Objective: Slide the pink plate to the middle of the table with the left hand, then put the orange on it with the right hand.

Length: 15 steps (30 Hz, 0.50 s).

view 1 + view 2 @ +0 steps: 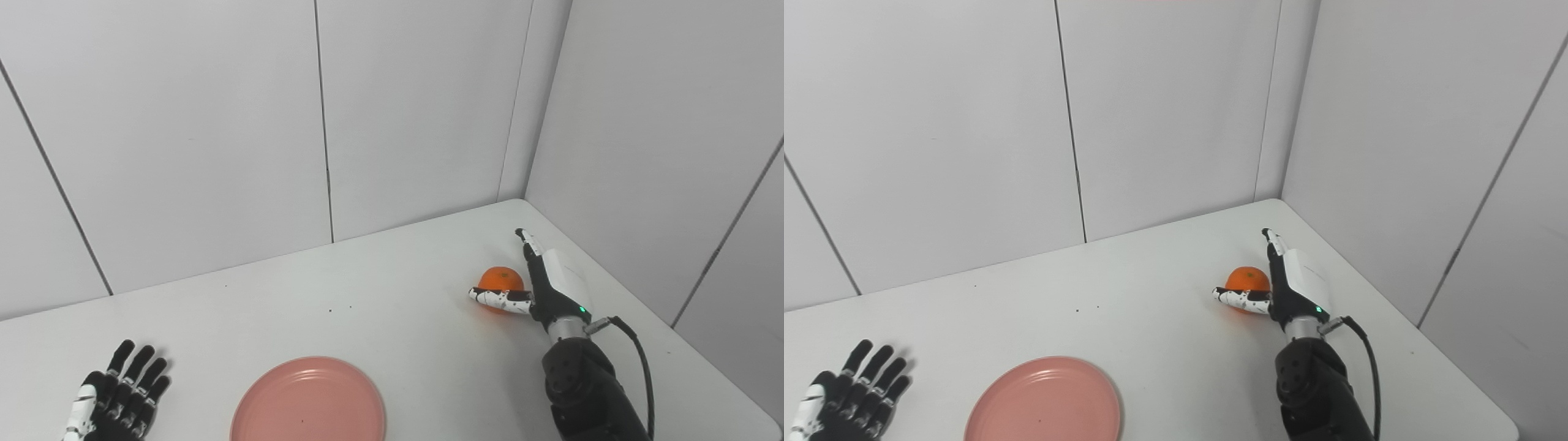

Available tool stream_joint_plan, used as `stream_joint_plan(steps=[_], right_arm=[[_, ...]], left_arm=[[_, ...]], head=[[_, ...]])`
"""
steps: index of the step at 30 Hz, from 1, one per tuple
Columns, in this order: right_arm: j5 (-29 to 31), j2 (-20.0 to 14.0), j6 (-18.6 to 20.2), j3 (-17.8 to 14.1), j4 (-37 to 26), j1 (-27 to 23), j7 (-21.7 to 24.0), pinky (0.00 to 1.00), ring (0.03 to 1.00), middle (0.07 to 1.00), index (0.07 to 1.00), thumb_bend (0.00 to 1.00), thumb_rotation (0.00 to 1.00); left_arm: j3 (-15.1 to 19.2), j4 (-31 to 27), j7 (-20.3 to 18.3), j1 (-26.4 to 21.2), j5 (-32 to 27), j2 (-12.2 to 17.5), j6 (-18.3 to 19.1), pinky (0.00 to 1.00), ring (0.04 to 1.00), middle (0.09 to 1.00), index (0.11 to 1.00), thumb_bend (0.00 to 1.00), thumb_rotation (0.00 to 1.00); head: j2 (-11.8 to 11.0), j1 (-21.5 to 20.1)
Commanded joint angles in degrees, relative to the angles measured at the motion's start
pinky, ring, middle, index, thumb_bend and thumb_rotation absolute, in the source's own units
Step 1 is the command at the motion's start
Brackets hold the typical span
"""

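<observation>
Right robot hand sits open beside the orange, which lies at its 9 o'clock, thumb straight across its front, unclamped. Pink plate rests mid-tabletop, your 7 o'clock. Left robot hand lies spread and empty.

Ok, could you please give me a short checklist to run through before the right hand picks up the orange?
1. Plate lies near the table's middle: ok.
2. Plate holds nothing: ok.
3. Left hand is clear of the plate, open, resting flat: ok.
4. Right hand is at the orange, thumb in front, fingers beside it: ok.
5. Right hand is closed on the orange: not ok, fingers are straight.
6. Thumb touches the orange: cannot tell.
</observation>
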Motion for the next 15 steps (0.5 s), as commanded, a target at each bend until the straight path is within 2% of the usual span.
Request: stream_joint_plan(steps=[1, 7, 15], right_arm=[[0.05, -1.61, -0.22, -0.34, -0.18, -2.48, -1.48, 0.75, 0.880, 0.938, 0.929, 1.00, 0.44], [0.07, -1.95, -0.19, -0.18, 1.41, -3.13, -1.54, 0.75, 0.875, 0.933, 0.923, 1.00, 0.43], [-0.57, -1.80, -0.15, -0.98, 2.91, -4.18, 0.58, 0.75, 0.870, 0.927, 0.918, 1.00, 0.44]], left_arm=[[-0.11, 0.78, 2.07, 2.13, 0.72, 0.34, 4.26, 1.00, 0.967, 0.974, 0.971, 0.34, 1.00], [-0.16, -1.03, 2.58, 2.44, 0.56, 0.53, 5.69, 1.00, 0.972, 0.980, 0.976, 0.32, 1.00], [0.14, -2.39, 3.51, 2.35, 0.21, 0.39, 7.18, 1.00, 0.974, 0.980, 0.975, 0.31, 1.00]], head=[[0.20, 0.12], [0.72, 0.27], [1.26, 0.53]])
